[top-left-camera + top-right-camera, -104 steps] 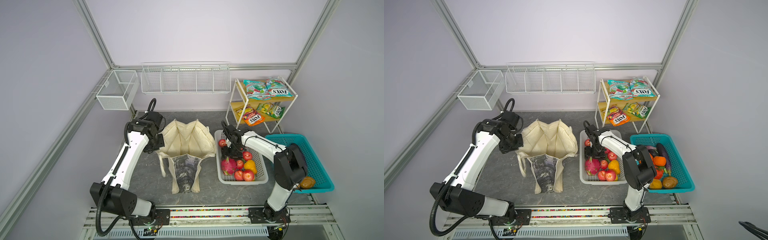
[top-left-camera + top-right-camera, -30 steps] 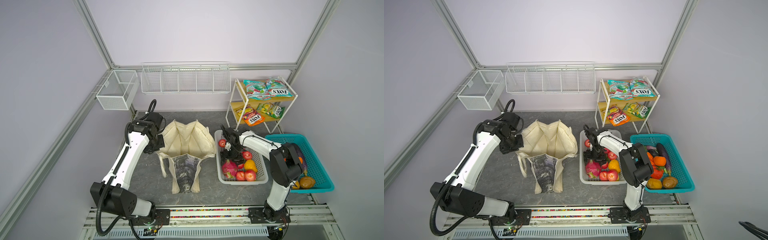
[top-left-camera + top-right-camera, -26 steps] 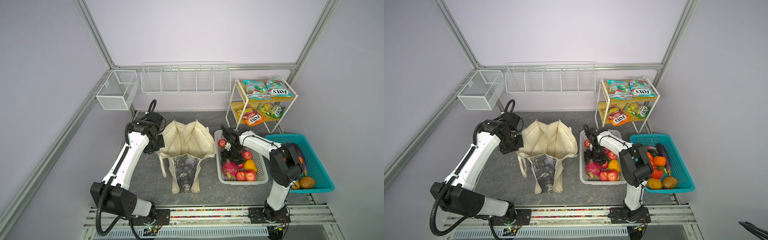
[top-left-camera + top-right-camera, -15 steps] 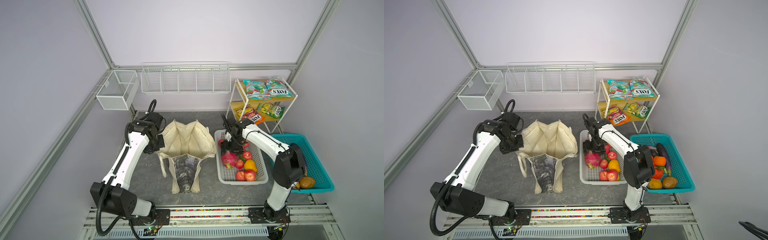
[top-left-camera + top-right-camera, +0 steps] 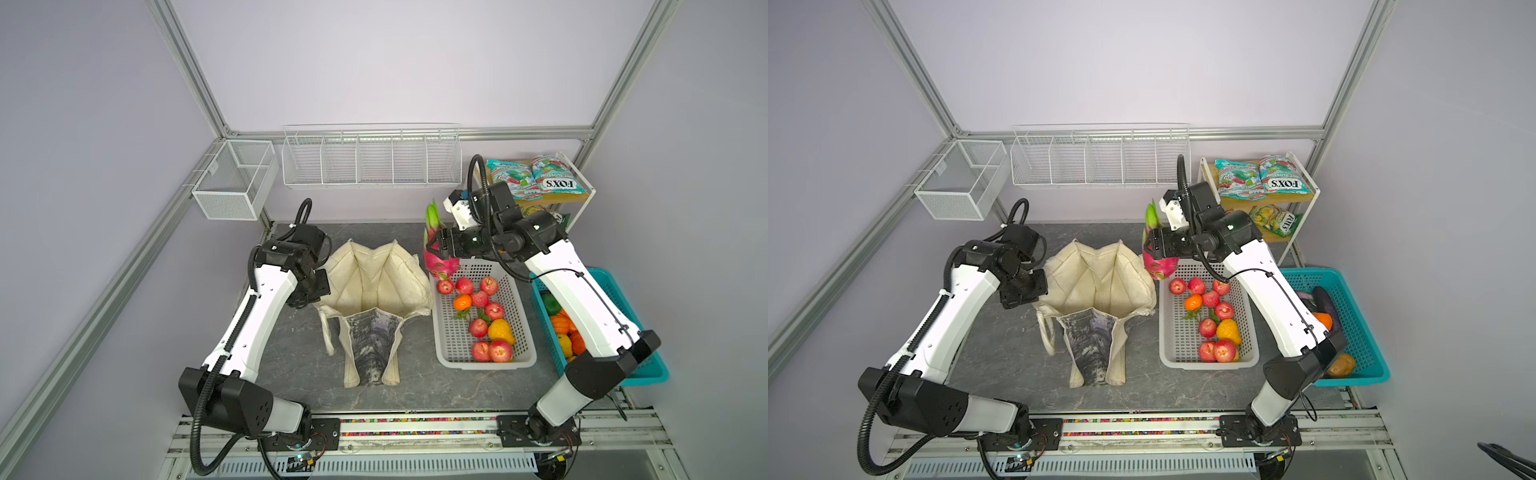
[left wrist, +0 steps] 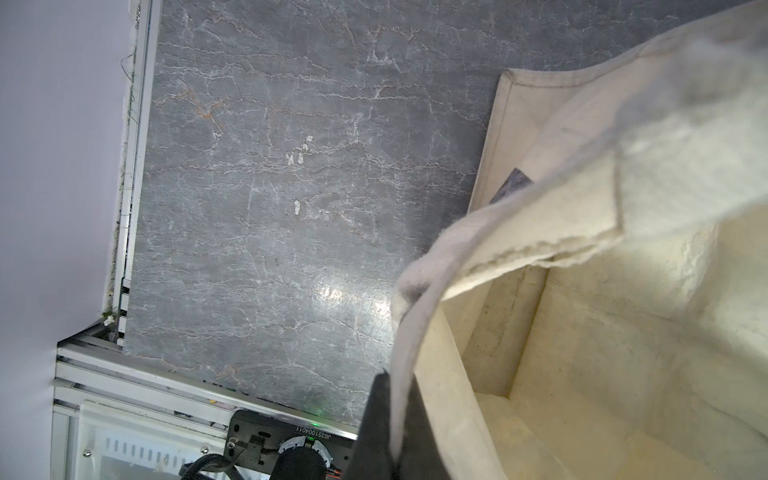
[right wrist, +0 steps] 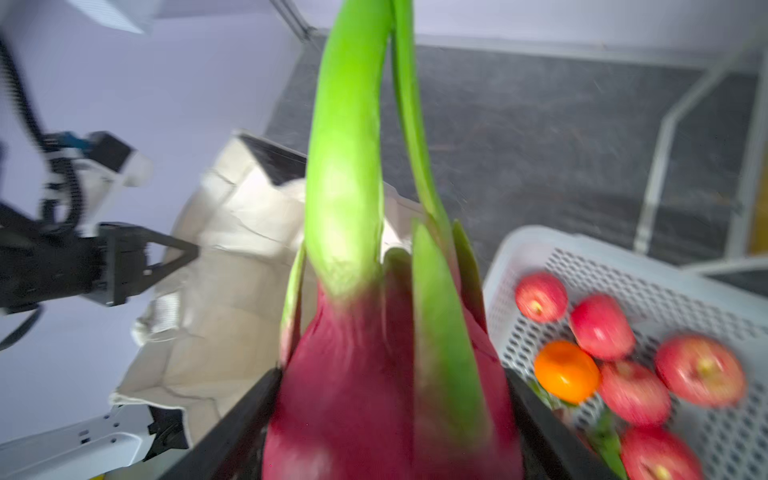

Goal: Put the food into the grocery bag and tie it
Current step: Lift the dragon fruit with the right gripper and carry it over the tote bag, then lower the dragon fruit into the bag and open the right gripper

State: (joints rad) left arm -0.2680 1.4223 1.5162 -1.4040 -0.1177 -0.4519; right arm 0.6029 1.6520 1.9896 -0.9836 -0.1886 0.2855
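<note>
Right wrist view: our right gripper [image 7: 392, 419] clamps the dragon fruit [image 7: 374, 332], up over the far corner of the white basket [image 5: 484, 365], just beside the bag [image 5: 376, 282]. Our left gripper [image 6: 395, 415] pinches the bag's rim.

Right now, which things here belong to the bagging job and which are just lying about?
Job: dragon fruit in the right gripper; grocery bag, rim pinched by the left gripper; apples, yellow fruit, FOX'S packets.
Idle: teal basket with its vegetables, wire rack, mesh box.
</note>
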